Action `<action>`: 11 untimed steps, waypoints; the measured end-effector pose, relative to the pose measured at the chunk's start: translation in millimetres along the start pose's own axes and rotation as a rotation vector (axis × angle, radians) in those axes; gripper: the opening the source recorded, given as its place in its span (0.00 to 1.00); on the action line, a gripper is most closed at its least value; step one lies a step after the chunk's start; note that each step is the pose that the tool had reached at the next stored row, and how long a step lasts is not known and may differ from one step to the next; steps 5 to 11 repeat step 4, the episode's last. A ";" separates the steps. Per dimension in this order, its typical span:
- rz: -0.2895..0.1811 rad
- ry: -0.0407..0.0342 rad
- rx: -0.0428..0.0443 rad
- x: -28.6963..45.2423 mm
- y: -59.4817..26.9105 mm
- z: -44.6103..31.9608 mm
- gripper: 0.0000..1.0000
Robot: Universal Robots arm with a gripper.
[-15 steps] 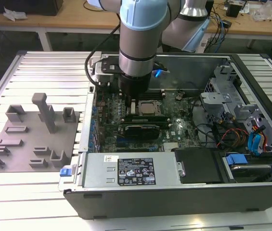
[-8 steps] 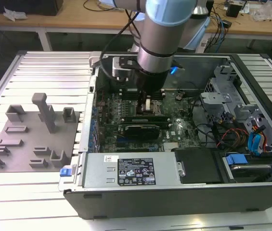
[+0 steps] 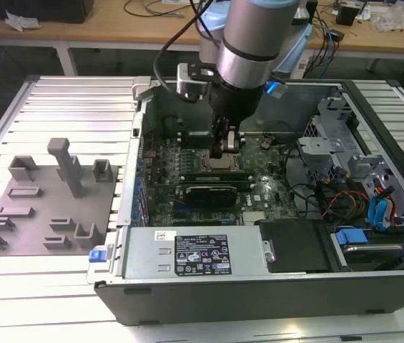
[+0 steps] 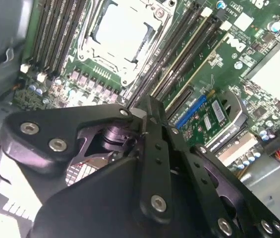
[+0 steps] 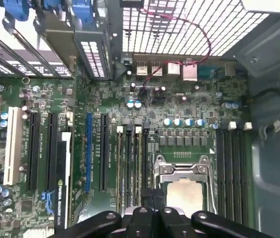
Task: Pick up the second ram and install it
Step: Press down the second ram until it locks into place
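Observation:
My gripper (image 3: 227,148) is down inside the open computer case (image 3: 187,286), beside the processor socket (image 3: 212,161). In both wrist views its black fingers (image 4: 152,148) are pressed together, and the gripper (image 5: 152,194) sits over the row of memory slots next to the socket (image 5: 182,191). A thin dark ram stick (image 5: 143,156) stands in the slot directly under the fingertips and runs away from them (image 4: 177,62). Whether the tips touch its top edge is hidden by the fingers. Another stick (image 5: 128,158) stands in a slot alongside it.
A black graphics card (image 3: 212,193) lies just in front of the slots. The grey fixture plate (image 3: 44,214) with upright posts sits at the exterior view's left. Drive cages and cables (image 3: 362,186) crowd the case's right end. A power supply (image 3: 187,254) lines the front wall.

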State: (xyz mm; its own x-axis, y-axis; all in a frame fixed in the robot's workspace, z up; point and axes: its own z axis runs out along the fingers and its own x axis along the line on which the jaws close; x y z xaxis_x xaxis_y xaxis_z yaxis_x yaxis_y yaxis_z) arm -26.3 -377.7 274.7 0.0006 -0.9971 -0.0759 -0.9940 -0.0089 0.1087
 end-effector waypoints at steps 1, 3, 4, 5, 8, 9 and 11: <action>0.000 0.0000 0.0000 0.0 0.0 0.0 0.08; 0.000 0.0001 0.0000 0.0 0.0 -0.1 0.08; 0.000 0.0002 -0.0001 0.0 0.0 -0.2 0.08; 0.000 0.0002 -0.0001 0.0 0.0 -0.2 0.08; 0.000 0.0002 -0.0001 0.0 0.0 -0.2 0.08; 0.000 0.0002 -0.0001 0.0 0.0 -0.2 0.08; 0.000 0.0002 -0.0001 0.0 0.0 -0.2 0.08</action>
